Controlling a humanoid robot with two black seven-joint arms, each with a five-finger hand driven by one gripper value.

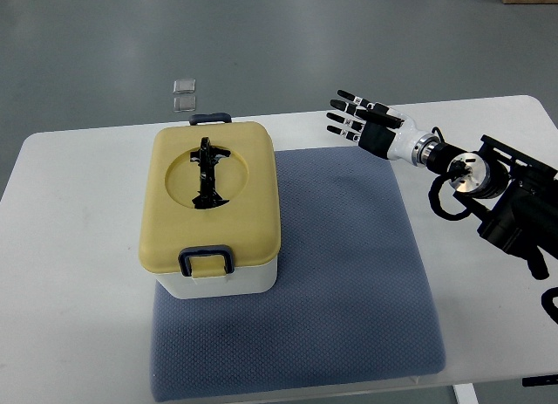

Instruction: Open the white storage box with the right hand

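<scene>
Right hand (pixel 357 120), fingers spread and holding nothing, hovers well apart from the closed white storage box with yellow lid (pixel 209 208) on the white table (pixel 70 273)

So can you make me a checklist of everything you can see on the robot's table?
Surface: white table with a blue-grey mat on it.
Job's things: white box on the mat's left part, yellow lid on, black handle on top, dark latches front and back, both down.
Clutter: nothing seen on the table.
Hands: right hand open, fingers spread, in the air right of the box, not touching it. Left hand not in view.
Cables: black cable looped at the right arm's wrist.
Surroundings: grey floor with two small clear squares beyond the table.
</scene>
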